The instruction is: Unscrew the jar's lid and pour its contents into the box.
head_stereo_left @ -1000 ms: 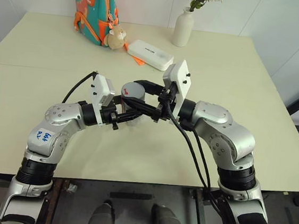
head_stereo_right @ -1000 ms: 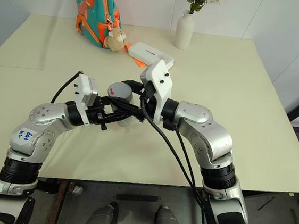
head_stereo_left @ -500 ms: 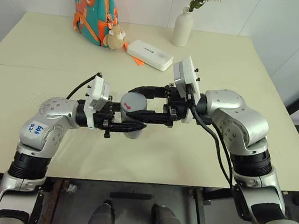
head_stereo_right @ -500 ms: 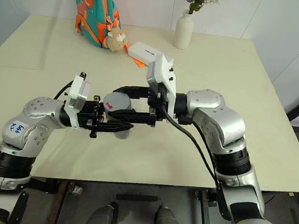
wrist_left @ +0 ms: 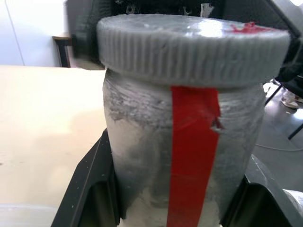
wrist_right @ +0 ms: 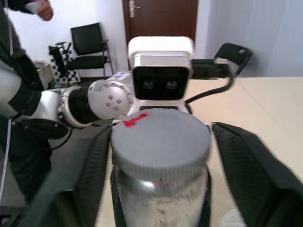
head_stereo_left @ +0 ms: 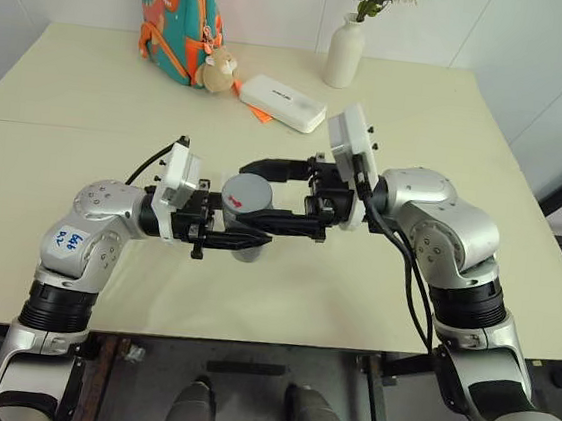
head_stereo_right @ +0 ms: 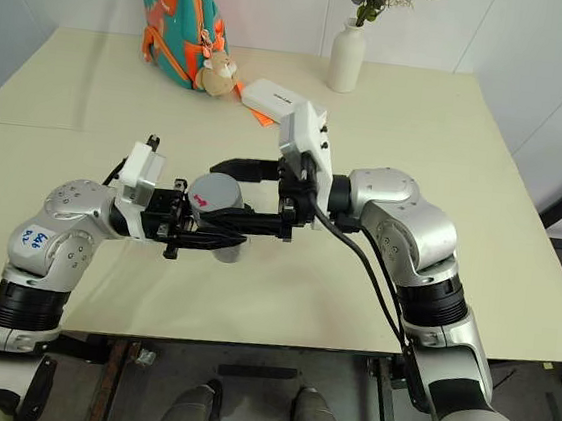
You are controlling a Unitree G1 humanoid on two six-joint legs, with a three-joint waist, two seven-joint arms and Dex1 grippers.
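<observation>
Your left gripper (head_stereo_left: 241,239) is clamping the jar (head_stereo_left: 246,235) while your right gripper's (head_stereo_left: 268,191) fingers are standing wide around its lid (head_stereo_left: 249,193).

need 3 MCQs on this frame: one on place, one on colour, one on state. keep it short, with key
1. Where is the jar?
A. standing on the table beside the vase
B. held off the table between the two arms
C. lying inside the backpack

2. What colour is the tape strip on the jar's side?
A. red
B. blue
C. yellow

3. What is the state of the right hand?
A. clamped tight on the lid
B. holding the white case
C. open, fingers either side of the lid with gaps

Key:
1 B: the left hand grips the jar body in the air above the table.
2 A: the left wrist view shows a red strip running down the jar under the lid.
3 C: the right wrist view shows both black fingers standing clear of the lid.
</observation>
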